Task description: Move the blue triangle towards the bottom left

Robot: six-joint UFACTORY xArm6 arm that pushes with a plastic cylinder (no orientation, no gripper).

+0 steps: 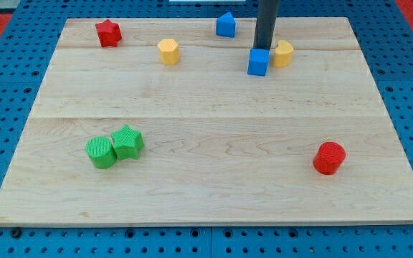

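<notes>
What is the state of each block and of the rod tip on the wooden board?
My tip: hidden behind blue cube.
Blue cube: just left of yellow block, not touching.
Blue triangle: alone, top edge.
Green cylinder: touching green star.
Red star, yellow hexagon, red cylinder: alone.

My rod (267,25) runs off the view's top edge, and my tip sits hidden behind the blue cube (258,62).

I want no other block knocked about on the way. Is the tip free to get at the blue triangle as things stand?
Probably yes. My tip sits just behind the blue cube, and the blue triangle lies up-left of it with bare board between. The yellow block is on the far side.
</notes>
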